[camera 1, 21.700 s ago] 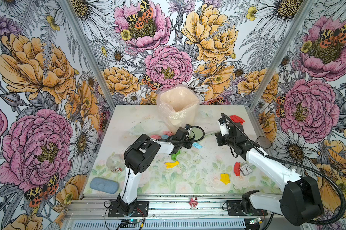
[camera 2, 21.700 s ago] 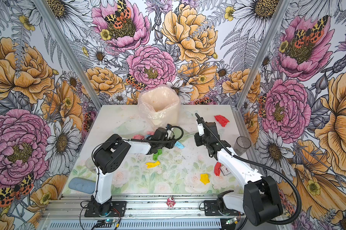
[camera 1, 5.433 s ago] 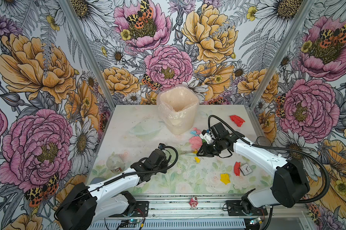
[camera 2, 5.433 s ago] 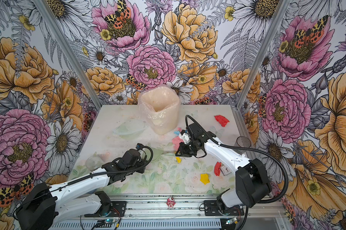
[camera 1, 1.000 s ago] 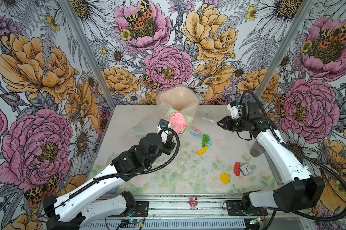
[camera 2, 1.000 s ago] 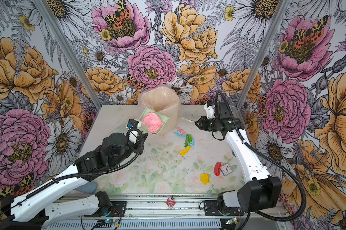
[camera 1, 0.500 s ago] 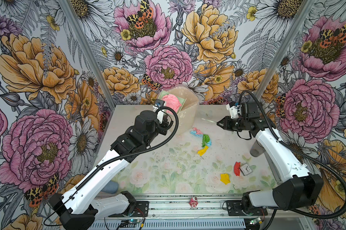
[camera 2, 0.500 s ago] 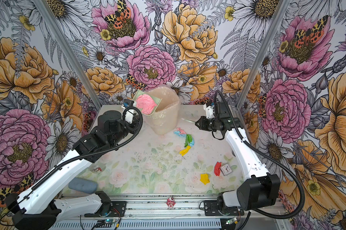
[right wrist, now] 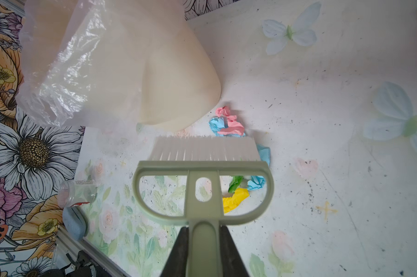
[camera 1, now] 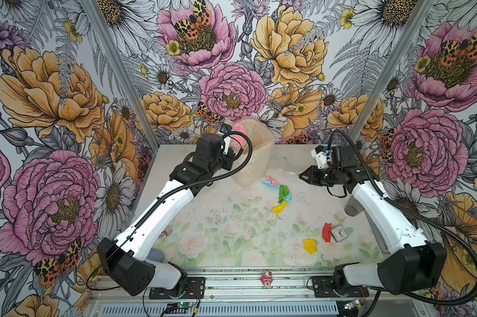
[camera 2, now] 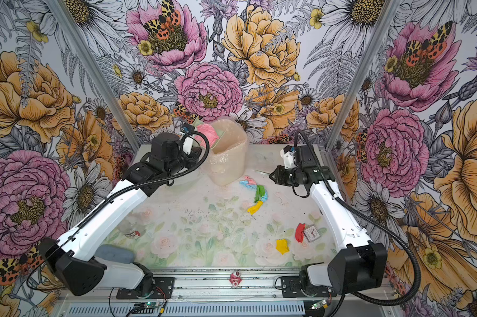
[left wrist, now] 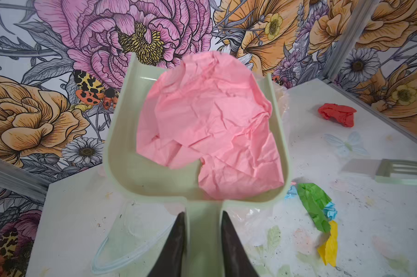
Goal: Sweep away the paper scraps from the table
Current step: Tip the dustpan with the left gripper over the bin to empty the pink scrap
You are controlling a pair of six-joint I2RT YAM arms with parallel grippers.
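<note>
Bench printed with faded roses carries a bag-lined bin; left jaws clench the dustpan by its handle, its pink scrap raised at the bin's rim; right jaws clench the brush near paper scraps lying just beside the bin.

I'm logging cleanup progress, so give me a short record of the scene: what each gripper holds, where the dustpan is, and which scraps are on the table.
left gripper: shut on dustpan handle
dustpan: raised at bin mouth, carrying pink paper
right gripper: shut on brush handle
brush: over table, bristles toward bin
pile: pink, blue, green and yellow scraps beside bin
front right: red scrap, yellow scrap
back right: far red scrap
</note>
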